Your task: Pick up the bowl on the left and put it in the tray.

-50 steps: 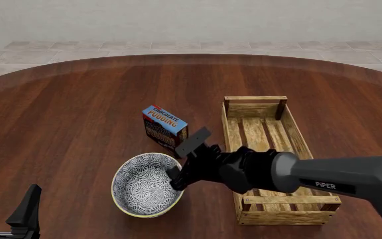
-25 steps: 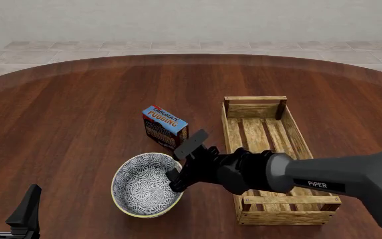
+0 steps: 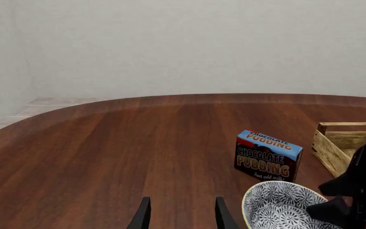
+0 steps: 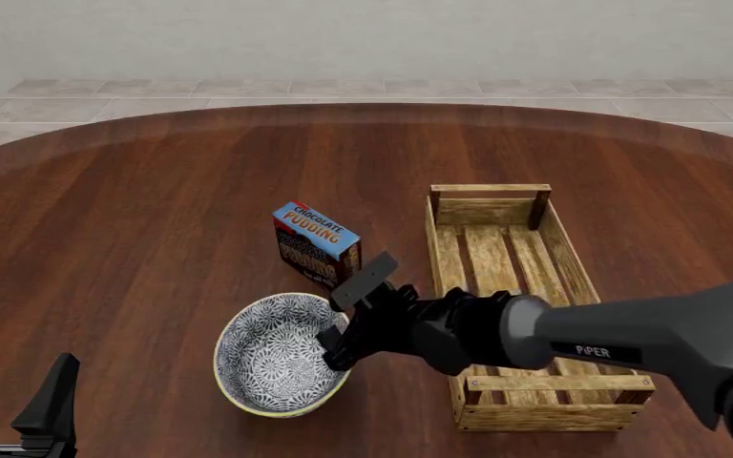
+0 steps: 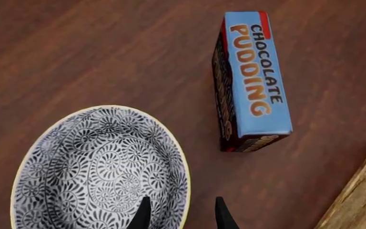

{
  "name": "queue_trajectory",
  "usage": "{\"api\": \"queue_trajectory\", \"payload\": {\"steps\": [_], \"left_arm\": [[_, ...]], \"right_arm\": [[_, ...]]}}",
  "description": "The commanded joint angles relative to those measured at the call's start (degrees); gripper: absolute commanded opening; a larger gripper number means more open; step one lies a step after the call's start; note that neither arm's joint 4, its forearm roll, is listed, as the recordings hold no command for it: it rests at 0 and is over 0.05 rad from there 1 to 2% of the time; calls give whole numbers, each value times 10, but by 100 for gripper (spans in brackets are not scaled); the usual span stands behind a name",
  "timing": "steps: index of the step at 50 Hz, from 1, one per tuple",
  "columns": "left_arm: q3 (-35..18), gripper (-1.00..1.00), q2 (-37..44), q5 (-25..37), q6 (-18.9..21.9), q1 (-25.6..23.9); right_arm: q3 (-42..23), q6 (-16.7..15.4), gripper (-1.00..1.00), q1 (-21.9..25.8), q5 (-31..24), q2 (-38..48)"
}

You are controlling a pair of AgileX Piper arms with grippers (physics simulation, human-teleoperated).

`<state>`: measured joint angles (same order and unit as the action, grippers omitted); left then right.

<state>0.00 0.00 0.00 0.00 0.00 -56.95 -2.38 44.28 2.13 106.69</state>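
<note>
Here, round patterned ceramic bowl; slatted wooden tray.

Bowl: round ceramic bowl, dense blue-and-white floral swirls inside, cream rim.
Tray: long crate of light wooden slats, pale tan with darker grain.
Box: blue-topped pudding box, orange and white lettering, red corner, dark brown sides.
Table: round wooden table, deep reddish-brown planks.
Arm: right arm, grey body, black gripper, white lettering.
Floor: beige tiles.
</note>
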Motion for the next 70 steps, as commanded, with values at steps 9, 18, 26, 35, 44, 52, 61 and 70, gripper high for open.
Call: {"api": "queue_trajectory", "payload": {"steps": [9,18,26,35,44,52,61,70], "left_arm": [[0,100,0,0,0,0],[0,100,0,0,0,0],[0,100,0,0,0,0],[0,100,0,0,0,0],[0,100,0,0,0,0],[0,100,0,0,0,0],[0,100,0,0,0,0],[0,100,0,0,0,0]], "right_arm": [[-3,0,100,-3,7,12],[-5,0,100,-4,8,17],[-7,2,100,-4,11,21],[-8,2,100,-4,13,25],[-10,3,100,-6,15,31],[-11,4,100,-6,19,37],[-13,4,100,-7,22,44],[-9,-1,-100,-11,31,48]]}}
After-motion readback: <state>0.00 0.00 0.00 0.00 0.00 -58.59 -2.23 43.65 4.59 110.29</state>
